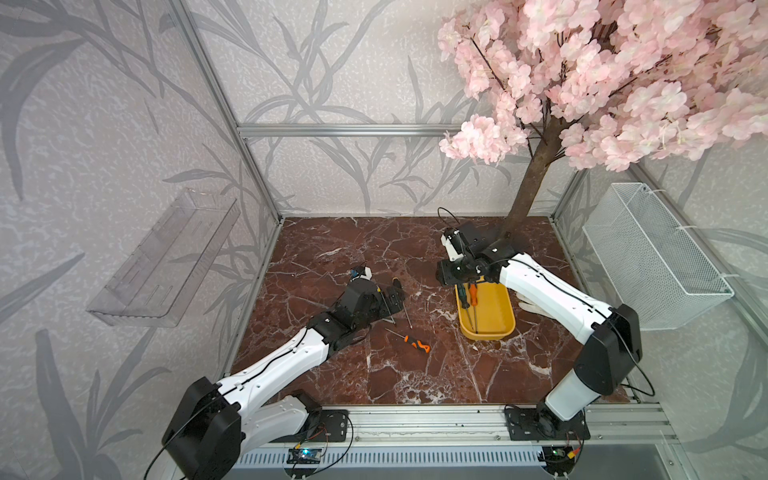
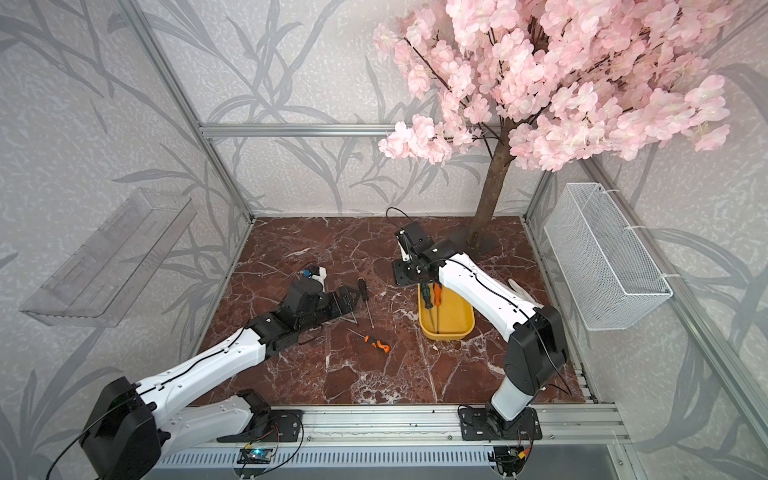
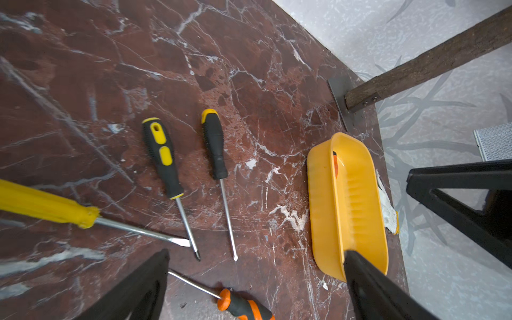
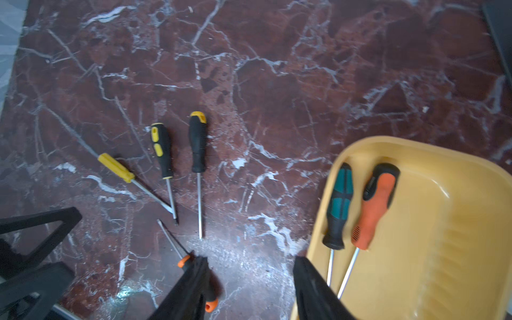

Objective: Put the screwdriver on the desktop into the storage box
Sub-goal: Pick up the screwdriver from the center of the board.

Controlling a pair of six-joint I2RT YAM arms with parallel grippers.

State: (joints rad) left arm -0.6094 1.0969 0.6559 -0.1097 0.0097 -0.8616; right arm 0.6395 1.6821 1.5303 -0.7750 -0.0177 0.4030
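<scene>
Four screwdrivers lying on tabletop (image 3: 249, 69), outside storage box (image 3: 321, 207): yellow-handled screwdriver (image 3: 47, 205), black-and-yellow screwdriver (image 3: 162, 158), slim black screwdriver (image 3: 214, 146), orange-and-black screwdriver (image 3: 243, 306). Two more lying inside box.
Left fingers (image 3: 138, 291) standing spread wide, pinching nothing, hovering near shaft tips. Right fingers (image 4: 313, 291) spread too, empty, hovering at box rim.
Judging: tools light, stiff; thin steel shafts slippery, rolling easily. Gripping across rubbery handle looking safest.

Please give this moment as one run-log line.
left gripper: open, empty | right gripper: open, empty | storage box: holds teal-handled screwdriver, orange-handled screwdriver | desktop: four screwdrivers
</scene>
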